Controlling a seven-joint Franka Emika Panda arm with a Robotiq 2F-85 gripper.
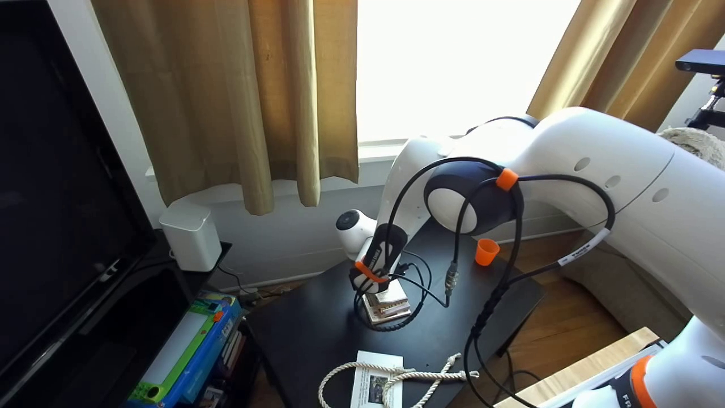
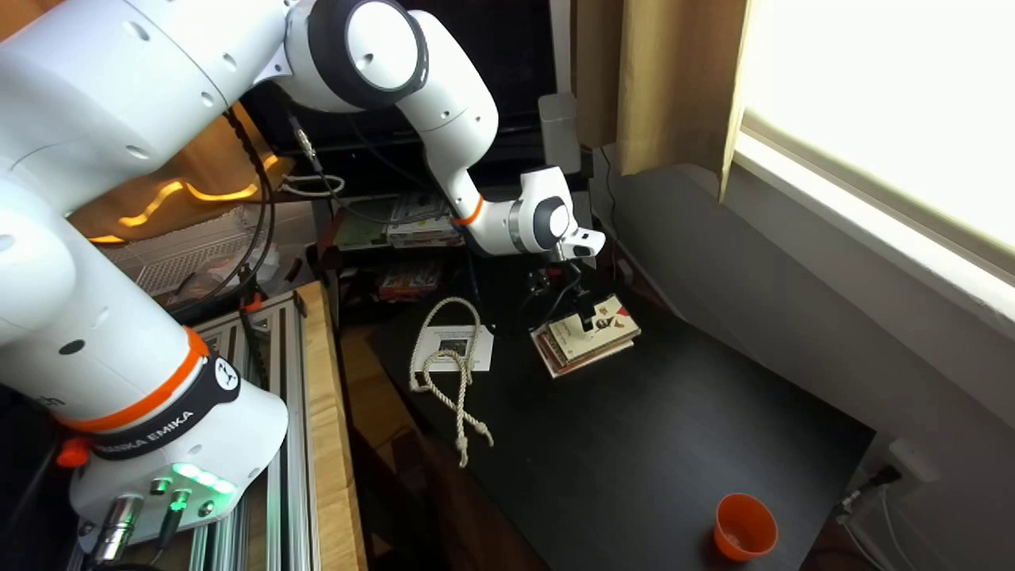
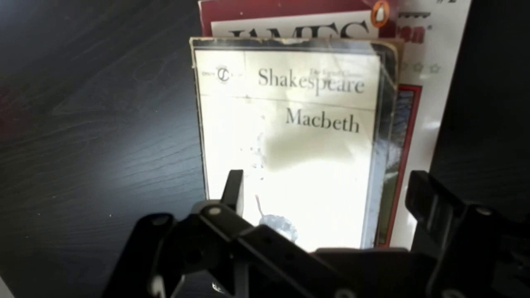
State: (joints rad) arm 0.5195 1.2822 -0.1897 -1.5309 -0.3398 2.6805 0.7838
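Gripper point(image 3: 327, 188) jaws spread wide in the wrist view, nothing held, poised over the book stack point(image 2: 583, 346). 1 fingertip point(image 3: 235, 187) shows against the cover of the Macbeth paperback point(image 3: 285, 132), the other out past its right edge, by the edge of a larger white book point(image 3: 434, 95); contact, can't tell. Macbeth is top of the stack, cover up, title upright in the wrist view. Dark red JAMES book point(image 3: 290, 16) pokes out beyond its top edge, white book along its right side. At least 3 books, flat on the black table point(image 2: 674, 420). Near them a rope point(image 1: 442, 375) lies across a white printed sheet point(image 2: 453, 346). Orange cup point(image 2: 744, 527) upright near the table edge, well apart from the books
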